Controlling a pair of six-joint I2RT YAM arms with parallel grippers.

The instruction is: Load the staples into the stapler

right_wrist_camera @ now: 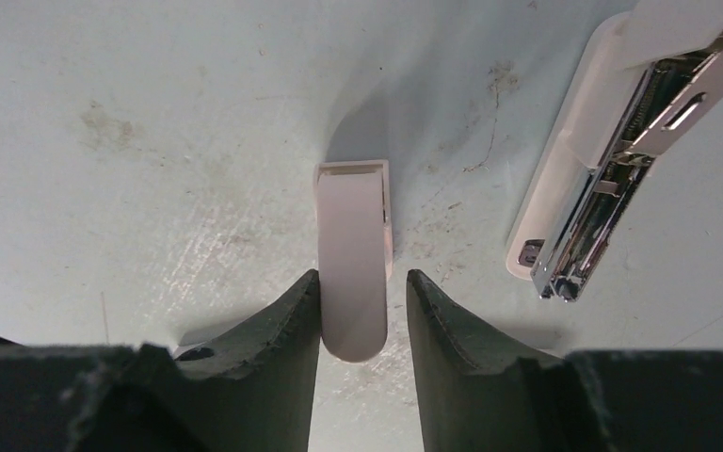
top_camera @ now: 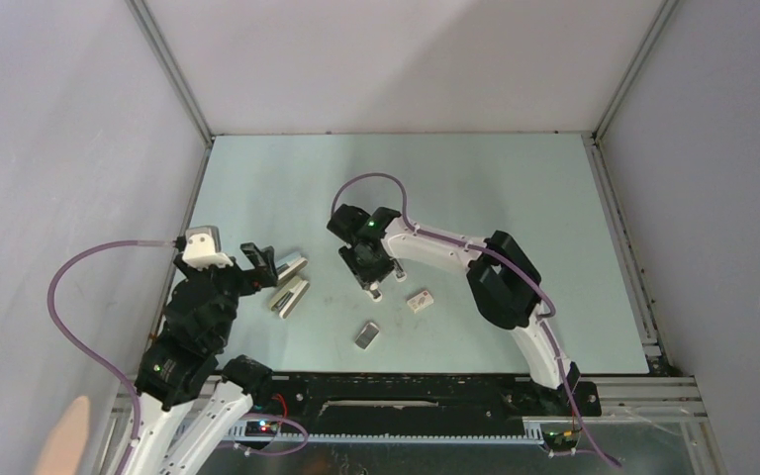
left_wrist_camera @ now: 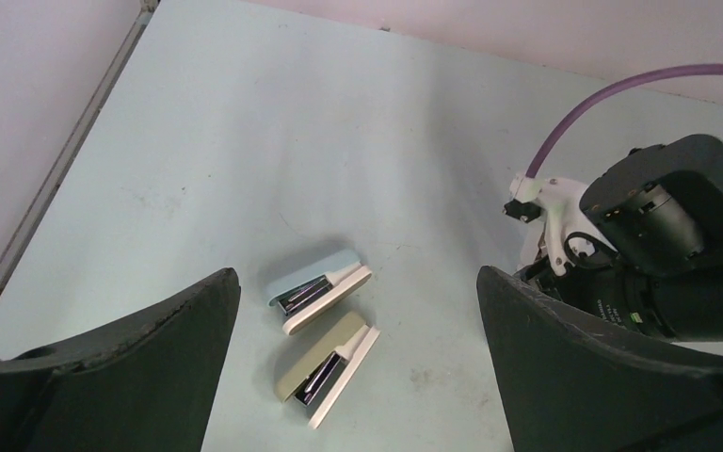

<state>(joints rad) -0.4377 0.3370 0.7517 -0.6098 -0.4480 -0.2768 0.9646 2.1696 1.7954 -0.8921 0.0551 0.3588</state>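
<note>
The stapler [right_wrist_camera: 602, 160] lies open on the table, white with a shiny metal channel, just right of my right gripper [right_wrist_camera: 362, 278]. That gripper is open and straddles a short white stub [right_wrist_camera: 353, 254]; the left finger touches the stub and the right finger stands a little apart. In the top view the right gripper [top_camera: 368, 272] points down at mid-table and hides most of the stapler. The staples [top_camera: 367, 334], a small grey block, lie nearer the front. My left gripper [top_camera: 257, 259] [left_wrist_camera: 358, 275] hangs wide open and holds nothing.
Two larger staplers lie side by side ahead of the left gripper, one blue-topped [left_wrist_camera: 315, 287] [top_camera: 290, 265], one olive-topped [left_wrist_camera: 325, 363] [top_camera: 290, 297]. A little white box [top_camera: 419, 300] with a reddish mark sits right of the right gripper. Walls enclose the table on three sides.
</note>
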